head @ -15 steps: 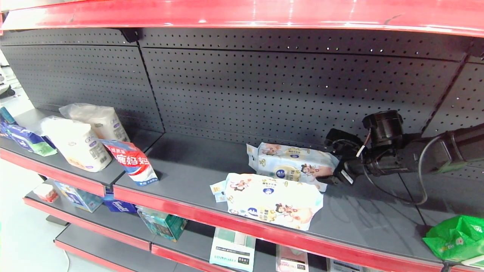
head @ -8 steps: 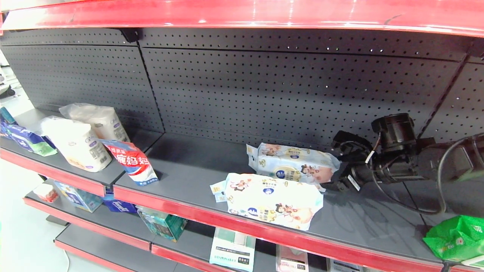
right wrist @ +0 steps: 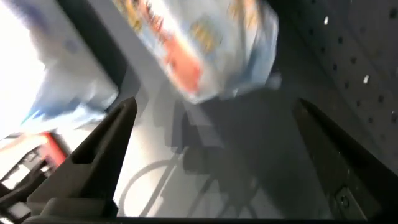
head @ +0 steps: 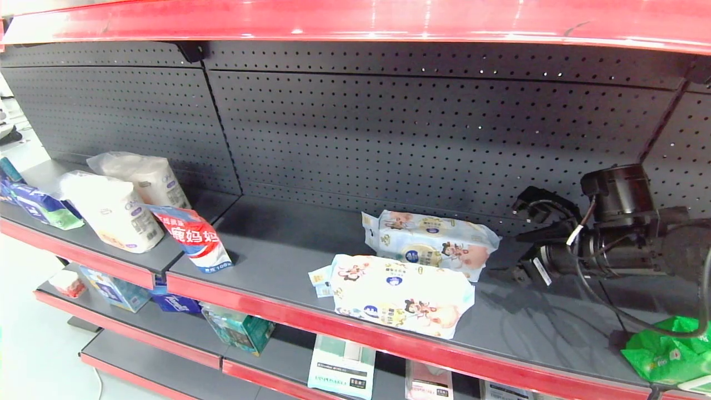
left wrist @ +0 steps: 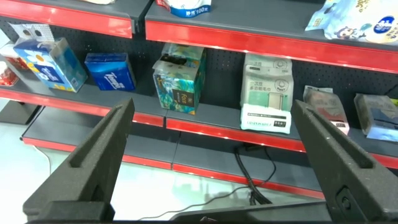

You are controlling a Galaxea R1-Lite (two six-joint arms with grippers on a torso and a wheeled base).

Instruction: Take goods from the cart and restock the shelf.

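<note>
Left gripper point(left wrist: 212, 109): spread wide, empty, hanging low and facing the lower shelves point(left wrist: 205, 127), which hold boxed goods.

On the main shelf point(head: 266, 244), well to the left of the right gripper point(head: 517, 236), are blue tissue packs point(head: 39, 205), two white rolls point(head: 114, 214) and a red pouch point(head: 191, 236). Nearer it, the front wipes pack point(head: 400, 291) lies flat at the shelf lip, forward and left of the gripper. The rear wipes pack point(head: 430, 241) lies flat just left of the fingertips and apart from them, with a gap showing.

Right gripper: released, jaws wide, nothing between them, low over the shelf near the back panel. The right wrist view looks straight at the rear pack. A green bag point(head: 666, 350) sits to the gripper's right, at the shelf front.

Progress: both wipes packs are on the shelf, so this placement looks done. The shelf has lots of bare room, so probably more trips to the cart are left. Likely next: pull the right arm clear without nudging the rear pack.
</note>
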